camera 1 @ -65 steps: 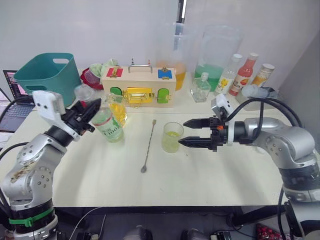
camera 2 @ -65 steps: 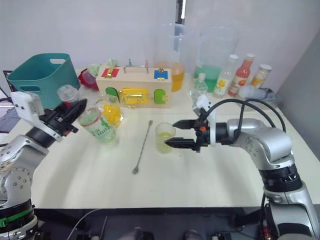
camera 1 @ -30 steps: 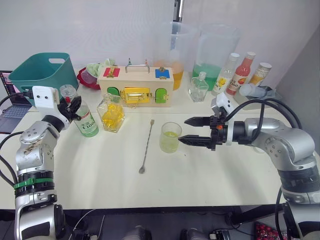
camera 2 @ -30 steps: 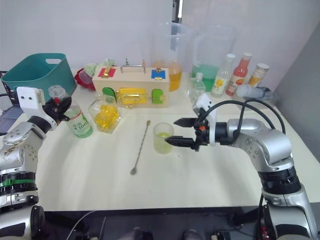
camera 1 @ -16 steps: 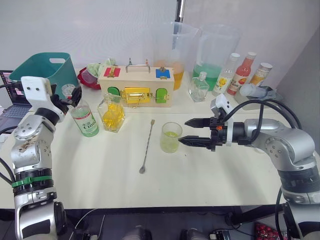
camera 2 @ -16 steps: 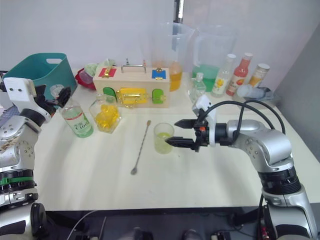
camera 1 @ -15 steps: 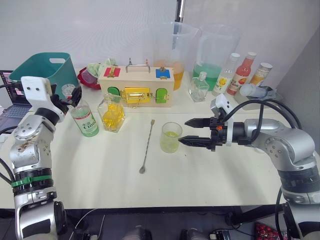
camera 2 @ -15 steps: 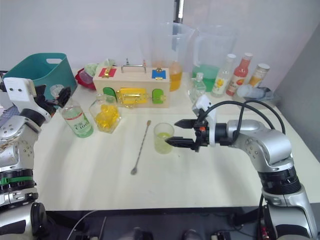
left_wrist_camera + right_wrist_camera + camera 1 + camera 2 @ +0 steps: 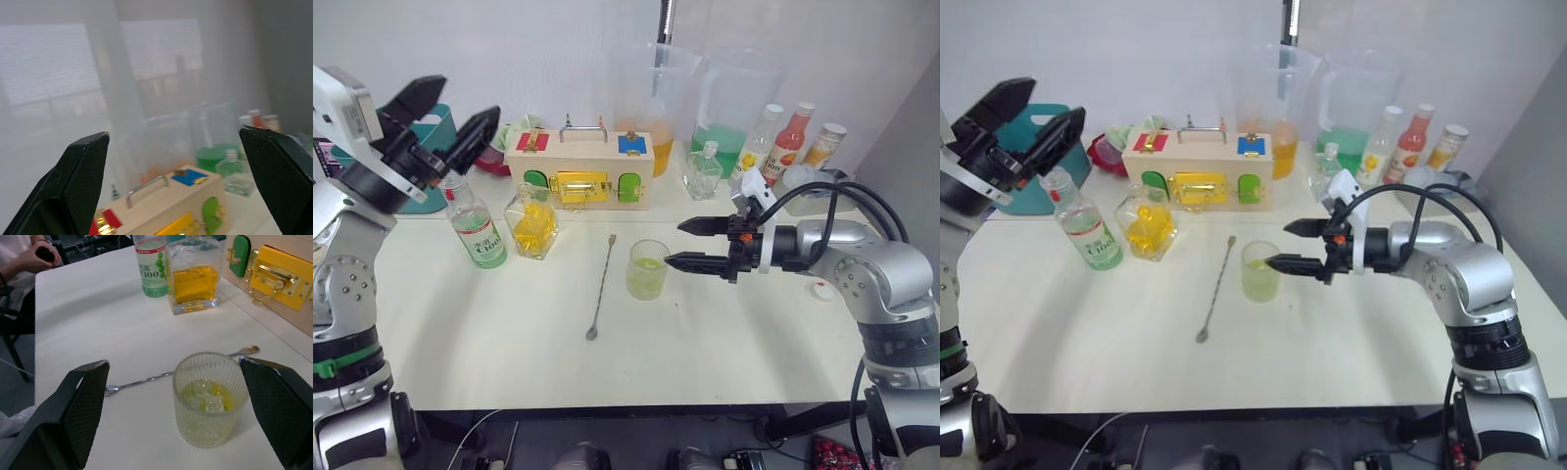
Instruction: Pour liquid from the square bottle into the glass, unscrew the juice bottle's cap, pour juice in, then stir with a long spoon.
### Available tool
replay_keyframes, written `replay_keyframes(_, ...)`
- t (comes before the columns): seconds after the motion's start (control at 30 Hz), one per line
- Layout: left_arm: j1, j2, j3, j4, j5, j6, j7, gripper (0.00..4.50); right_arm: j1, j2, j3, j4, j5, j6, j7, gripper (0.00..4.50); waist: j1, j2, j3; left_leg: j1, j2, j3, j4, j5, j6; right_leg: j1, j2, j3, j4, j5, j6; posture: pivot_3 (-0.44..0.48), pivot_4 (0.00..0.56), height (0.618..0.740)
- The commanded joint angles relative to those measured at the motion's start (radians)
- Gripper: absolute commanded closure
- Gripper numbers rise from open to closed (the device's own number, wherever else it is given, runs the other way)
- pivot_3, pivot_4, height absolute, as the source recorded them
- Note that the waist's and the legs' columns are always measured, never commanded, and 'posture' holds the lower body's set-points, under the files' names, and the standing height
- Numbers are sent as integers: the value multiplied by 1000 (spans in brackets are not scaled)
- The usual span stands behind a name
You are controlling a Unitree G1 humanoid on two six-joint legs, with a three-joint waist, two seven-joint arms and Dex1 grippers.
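The juice bottle [image 9: 478, 231], green-and-white label, stands upright at the table's left. Its cap is in view. Just right of it sits the square bottle [image 9: 530, 221] with yellow liquid. The glass [image 9: 647, 269] at mid-table holds a little pale yellow-green liquid. The long spoon [image 9: 601, 289] lies flat to the glass's left. My left gripper [image 9: 448, 113] is raised high above and behind the juice bottle, open and empty. My right gripper [image 9: 677, 243] hovers open just right of the glass, fingertips pointing at it. In the right wrist view the glass [image 9: 210, 399] sits between its fingers.
A wooden latch box [image 9: 582, 166] stands behind the square bottle. Two tall pitchers [image 9: 736, 103], a small clear bottle [image 9: 703, 174] and several drink bottles [image 9: 790, 147] line the back right. A teal bin [image 9: 438, 132] is at back left. A person [image 9: 24, 257] sits beyond the table's left end.
My left gripper opened, let go of the juice bottle and rose up and away from it; the bottle stays standing. My right gripper edged slightly right and up.
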Motion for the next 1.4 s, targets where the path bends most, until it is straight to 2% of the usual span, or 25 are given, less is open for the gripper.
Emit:
replay_keyframes(0.03, 8, 27, 30, -50, -70, 61, -2, 24, -8, -12, -39, -4, -11, -50, 17, 0, 0, 0, 0, 0, 0, 0, 0, 0, 0, 0, 0, 0, 0, 0, 0, 0, 150, 733)
replay_keyframes(0.13, 60, 54, 33, -88, -104, 109, -33, 24, 1, -16, -42, 4, -32, -82, 20, 0, -1, 0, 0, 0, 0, 0, 0, 0, -1, 0, 1, 0, 0, -1, -1, 0, 150, 733)
replay_keyframes(0.23, 327, 94, 37, -179, -126, 167, -162, 24, 129, -55, -83, -7, -96, -200, 30, 0, -2, 2, -2, 1, 0, 0, -3, 0, -1, 0, 1, 0, -1, -1, -1, 0, 150, 733)
replay_keyframes(0.3, 413, 102, 40, -198, -107, 140, -195, 24, 169, -64, -111, 3, -108, -236, 18, 0, 1, 1, -1, 6, -2, 1, -9, 0, -1, 3, -1, 1, -1, -1, 0, 0, 150, 733)
replay_keyframes(0.37, 484, 89, 47, -186, -85, 108, -212, 24, 224, -77, -157, 12, -108, -263, 17, 0, 3, 0, 0, 3, -1, 1, -9, 1, -3, 0, -1, 0, -3, -4, -1, 0, 150, 733)
replay_keyframes(0.43, 508, 83, 51, -178, -79, 97, -219, 24, 247, -82, -173, 12, -109, -276, 21, 0, 4, 0, 0, 2, -1, 1, -12, 3, -6, -1, 0, 0, -5, -5, -3, 0, 150, 733)
replay_keyframes(0.53, 580, 75, 47, -138, 2, 16, -251, 24, 342, -79, -225, 5, -90, -296, 28, 0, 6, 0, -1, 4, 0, 1, -15, 5, -10, -1, 0, 0, -6, -5, -4, 0, 150, 733)
replay_keyframes(0.77, 690, 31, 62, -24, 108, -161, -316, 24, 481, -73, -302, 39, -108, -368, 31, 0, 7, 1, -1, 6, 1, 1, -17, 4, -11, 0, 0, 1, -7, -5, -6, 0, 150, 733)
replay_keyframes(1.03, 829, -63, 160, 146, 149, -336, -351, 24, 655, -74, -404, 84, -103, -433, 37, 0, 7, 1, -1, 6, 1, 0, -18, 4, -10, 1, -2, 0, -10, -4, -7, 0, 150, 733)
replay_keyframes(1.23, 907, -75, 200, 294, 180, -437, -393, 24, 717, -96, -476, 161, -118, -510, 66, 0, 10, 2, -1, 6, 2, -2, -18, 3, -9, -3, -3, 0, -12, -4, -7, 0, 150, 733)
replay_keyframes(1.4, 929, -76, 209, 320, 164, -442, -403, 24, 727, -126, -524, 229, -113, -540, 85, 0, 10, 2, -1, 6, 2, -1, -17, 1, -7, -3, -5, 0, -13, -4, -6, 0, 150, 733)
